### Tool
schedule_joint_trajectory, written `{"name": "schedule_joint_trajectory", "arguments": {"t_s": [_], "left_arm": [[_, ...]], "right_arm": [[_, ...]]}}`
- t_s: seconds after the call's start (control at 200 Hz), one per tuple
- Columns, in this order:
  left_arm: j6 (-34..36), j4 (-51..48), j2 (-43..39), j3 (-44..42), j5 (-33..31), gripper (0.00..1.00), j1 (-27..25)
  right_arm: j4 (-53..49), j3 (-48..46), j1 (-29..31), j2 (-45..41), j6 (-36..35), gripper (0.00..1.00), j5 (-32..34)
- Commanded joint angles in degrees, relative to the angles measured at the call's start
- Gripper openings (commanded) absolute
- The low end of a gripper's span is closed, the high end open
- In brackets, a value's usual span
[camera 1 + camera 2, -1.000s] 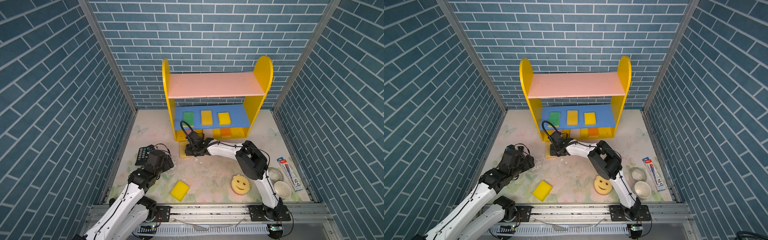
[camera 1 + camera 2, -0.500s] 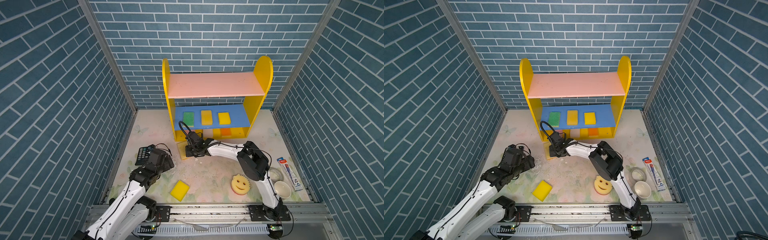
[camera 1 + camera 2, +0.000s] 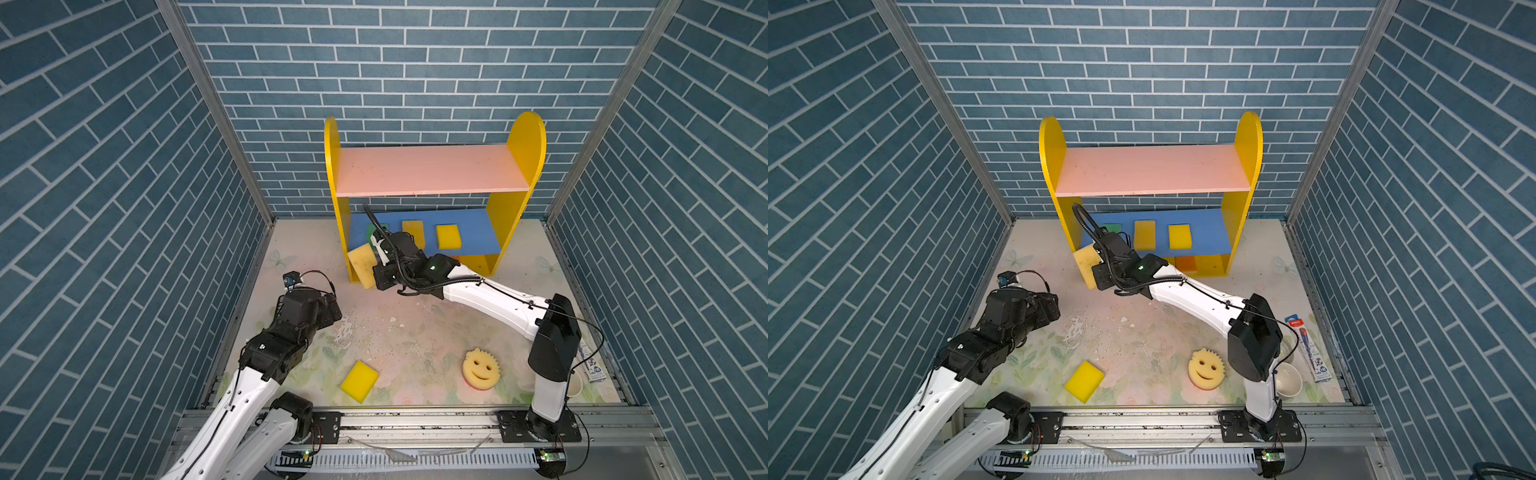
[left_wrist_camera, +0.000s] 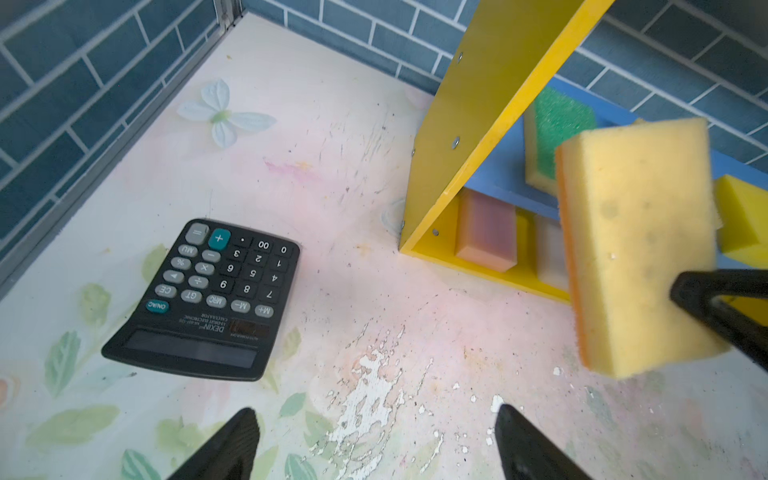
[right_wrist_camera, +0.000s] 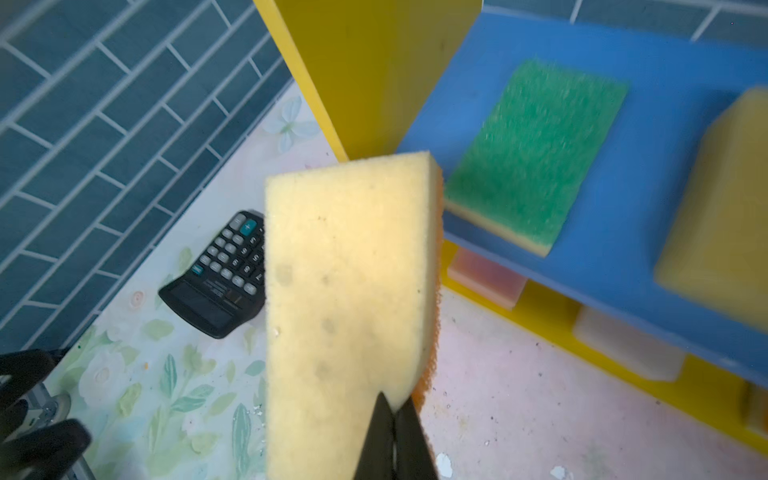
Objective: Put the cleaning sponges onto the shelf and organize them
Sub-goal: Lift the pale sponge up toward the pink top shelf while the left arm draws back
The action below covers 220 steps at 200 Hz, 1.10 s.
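Observation:
My right gripper is shut on a corner of a pale yellow sponge with an orange back. It holds the sponge off the floor at the shelf's left side panel. The blue board carries a green sponge, a tan one and a yellow one. Pink, whitish and orange sponges lie on the base. A yellow sponge and the smiley sponge lie on the floor. My left gripper hangs open over bare floor.
A black calculator lies on the floor left of the shelf, under my left arm in both top views. A white bowl and a packaged tube sit at the front right. Brick walls close in on three sides.
My right gripper has shut on the pale sponge that lay by the shelf's left foot and lifted it. My left arm has edged slightly toward the back.

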Motion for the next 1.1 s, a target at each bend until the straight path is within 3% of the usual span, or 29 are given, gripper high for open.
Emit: {"name": "schedule_joint_trajectory", "arguments": {"t_s": [0.0,0.595,1.095], "left_arm": [[2.7,-1.2,-0.8,3.3,-2.1,0.91,0.4],[6.5,2.7,1.7,16.8,-0.5,0.92,0.5],[1.6,1.5,-1.3,7.6,1.0,0.93,0.5]], "right_arm": [[-5.2,7.1,0.2,-2.2,-5.8,0.0,3.4],[-8.8,28.3,0.2,-0.2,-13.0,0.0,7.6],[-3.1,36.8,-0.4,1.4,-24.0,0.0,16.4]]}}
